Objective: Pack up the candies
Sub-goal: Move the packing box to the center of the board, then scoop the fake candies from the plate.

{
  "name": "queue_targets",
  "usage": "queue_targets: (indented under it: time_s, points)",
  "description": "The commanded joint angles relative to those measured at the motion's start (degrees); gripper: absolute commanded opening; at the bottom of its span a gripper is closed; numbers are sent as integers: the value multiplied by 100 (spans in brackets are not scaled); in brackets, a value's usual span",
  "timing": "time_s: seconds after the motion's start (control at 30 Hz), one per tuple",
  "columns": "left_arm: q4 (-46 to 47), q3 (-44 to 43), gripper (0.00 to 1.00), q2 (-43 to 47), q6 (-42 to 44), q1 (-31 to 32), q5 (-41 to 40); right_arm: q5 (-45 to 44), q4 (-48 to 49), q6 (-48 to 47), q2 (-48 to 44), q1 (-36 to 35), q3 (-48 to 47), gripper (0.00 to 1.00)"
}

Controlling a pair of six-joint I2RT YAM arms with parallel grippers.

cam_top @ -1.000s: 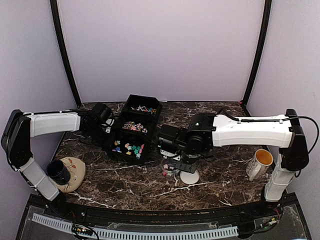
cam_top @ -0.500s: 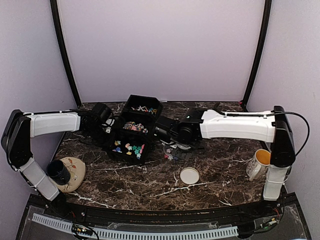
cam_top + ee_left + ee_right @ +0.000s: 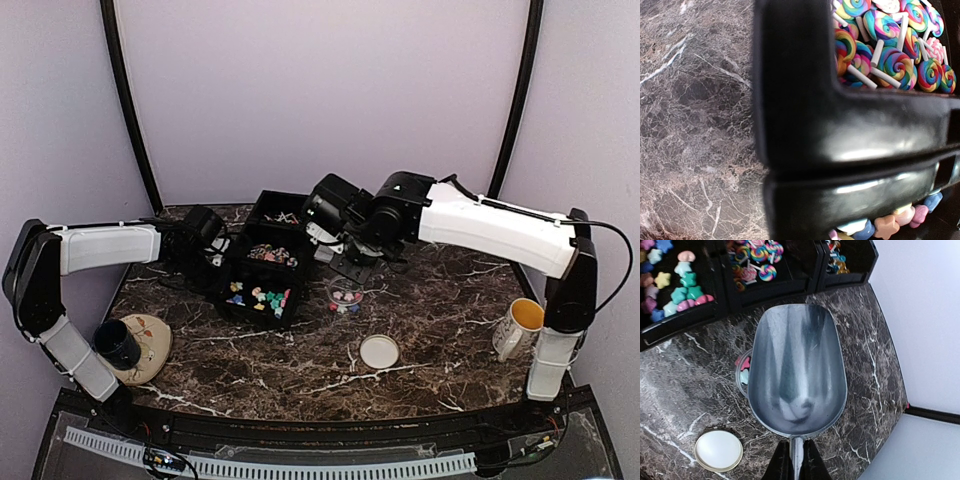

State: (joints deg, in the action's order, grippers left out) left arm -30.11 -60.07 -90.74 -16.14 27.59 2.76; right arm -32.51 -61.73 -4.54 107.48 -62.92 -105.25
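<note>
From the top view, the candies (image 3: 262,293) sit in a black organizer (image 3: 250,314) whose three compartments run in a diagonal line just beside my left end effector (image 3: 212,248), which is closed, though I can't tell whether it pinches the wall. On the left wrist view, rainbow-swirl lollipops (image 3: 890,57) lie ahead, white sticks at mixed angles, with pastel pieces (image 3: 887,226) below. On the right wrist view, my right end effector (image 3: 795,460) is clamped on the handle of a metal scoop (image 3: 797,370), its empty bowl pointing away toward the compartments, and a few candies sit in a small jar (image 3: 742,372) beneath the bowl's left edge.
</note>
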Motion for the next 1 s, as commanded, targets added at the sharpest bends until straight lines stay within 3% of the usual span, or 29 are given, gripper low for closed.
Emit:
queue_targets:
  time_s: [0.0, 0.3, 0.47, 0.6, 0.73, 0.87, 0.97]
  points:
    - [800, -469, 0, 233, -25, 13, 281, 549, -63, -562, -271, -297, -294, 0]
    - [769, -487, 0, 65, -53, 56, 437, 966, -511, -1053, 429, -604, -1180, 0]
    - [1318, -242, 0, -74, -354, 33, 1615, 581, -163, -928, 512, -615, -1396, 0]
    - [1595, -143, 0, -93, -508, -60, 2235, 334, 1083, -717, -250, -588, -684, 0]
    - [2483, 214, 0, -23, -982, -243, 3269, 30, 2021, -558, -902, -568, 31, 0]
    - [3719, 589, 0, -84, -1684, -376, 4642, 237, 2295, -544, -1214, -572, 280, 0]
    - [3712, 610, 0, -46, -1633, -379, 4516, 305, 2130, -544, -1196, -574, 213, 0]
